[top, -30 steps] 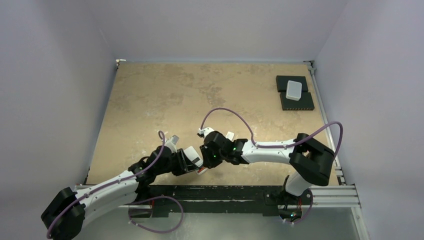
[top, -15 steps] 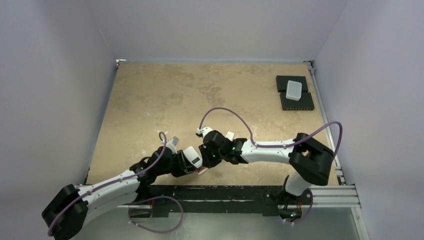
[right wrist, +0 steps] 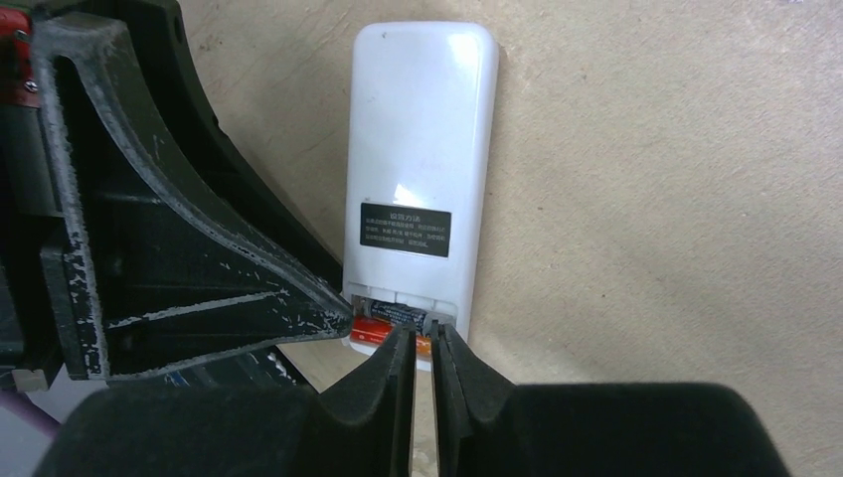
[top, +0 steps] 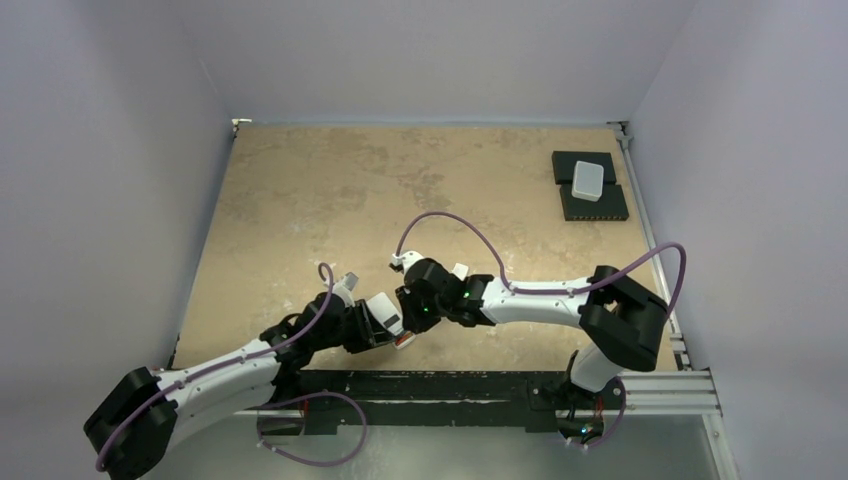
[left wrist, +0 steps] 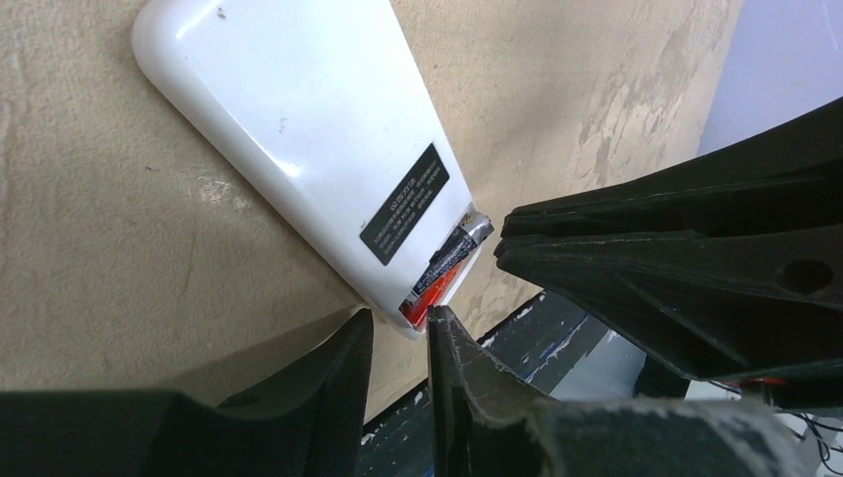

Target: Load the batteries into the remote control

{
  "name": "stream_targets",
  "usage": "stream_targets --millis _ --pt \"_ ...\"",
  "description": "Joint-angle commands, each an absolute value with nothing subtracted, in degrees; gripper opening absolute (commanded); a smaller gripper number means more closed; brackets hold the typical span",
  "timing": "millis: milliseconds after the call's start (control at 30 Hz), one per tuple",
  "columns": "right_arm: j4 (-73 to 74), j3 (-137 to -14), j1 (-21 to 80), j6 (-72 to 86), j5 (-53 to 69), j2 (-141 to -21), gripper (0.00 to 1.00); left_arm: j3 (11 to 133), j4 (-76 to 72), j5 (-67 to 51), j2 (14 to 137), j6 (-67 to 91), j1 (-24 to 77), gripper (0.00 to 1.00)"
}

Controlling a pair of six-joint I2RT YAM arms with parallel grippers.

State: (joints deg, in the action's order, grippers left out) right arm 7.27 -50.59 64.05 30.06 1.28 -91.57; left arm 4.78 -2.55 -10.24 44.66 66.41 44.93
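The remote control [left wrist: 298,139] lies back up on the tan worktop [top: 330,200], close to the near edge and roughly midway across, with its open battery bay pointing toward the black rail [top: 450,385] at the front. Two batteries show in that bay, one dark with a silver end and one red-orange, lying crosswise. A black label [right wrist: 405,229] sits on the white back just above the bay. The left claw [left wrist: 400,333] is narrow, with its tips at the remote's bay-end corner; whether it pinches the casing cannot be told. The right claw [right wrist: 423,334] has its fingers drawn to a thin slit with nothing visibly between them, and its tip meets the dark battery's metal end. The two claws crowd that end from both sides, leaving little room there, while the remote's far end and the worktop beyond it lie free. Well apart, in the far right corner, one plain white box [top: 588,180] rests across two black pads [top: 592,207]. Grey walls close in the worktop on the left, the right and the far side.
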Motion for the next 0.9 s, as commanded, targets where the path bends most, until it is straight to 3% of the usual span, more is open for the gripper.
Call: stream_targets --millis 0,867 --pt "6.56 -53.00 63.81 28.75 2.25 -92.18 0.18 5.05 -5.24 -10.18 45.08 65.70 45.09 0.25" --pt "8.01 -52.73 63.81 29.17 0.18 -91.51 0.21 5.19 -5.93 -10.55 46.03 65.57 45.09 0.24"
